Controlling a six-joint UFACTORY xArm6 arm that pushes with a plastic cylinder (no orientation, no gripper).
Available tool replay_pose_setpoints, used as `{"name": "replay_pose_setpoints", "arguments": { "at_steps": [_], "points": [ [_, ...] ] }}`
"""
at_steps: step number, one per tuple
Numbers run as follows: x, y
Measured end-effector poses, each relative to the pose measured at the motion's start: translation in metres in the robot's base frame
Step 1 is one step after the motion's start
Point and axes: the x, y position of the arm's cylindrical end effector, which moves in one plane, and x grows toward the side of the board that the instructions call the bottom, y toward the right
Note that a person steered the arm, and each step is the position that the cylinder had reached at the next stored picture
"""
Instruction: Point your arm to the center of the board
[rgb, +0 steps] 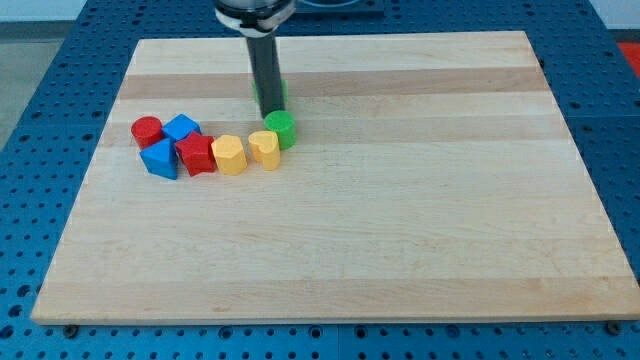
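A cluster of small blocks curves across the upper left part of a pale wooden board (400, 250): from the view's left, a red cylinder (147, 130), a blue block (182, 127) just beside it, a blue wedge-like block (160, 159) below them, a red block (196, 155) touching it, then a yellow block (229, 155), a yellow heart-shaped block (264, 148) and a green cylinder (281, 129) at the chain's right end. Just above the green cylinder my tip (270, 111) rests on the board, with a second green block (276, 95) partly hidden behind the rod — its shape cannot be made out. The arm carries no gripper, only the dark rod, so there is nothing to open, close or hold. The step in hand appears to be the start of the pointing move: the tip sits up and to the left of the board's centre, which lies bare, well apart from every block. The next move likely calls for a slide toward the view's lower right, passing right of the green cylinder so the chain is not nudged. No containers are present — only the flat board on a blue perforated table (40, 60).
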Motion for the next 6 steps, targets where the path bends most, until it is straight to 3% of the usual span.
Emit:
{"name": "replay_pose_setpoints", "arguments": {
  "at_steps": [3, 4, 6],
  "points": [
    [0.007, 0.066],
    [0.042, 0.094],
    [0.11, 0.09]
  ]
}}
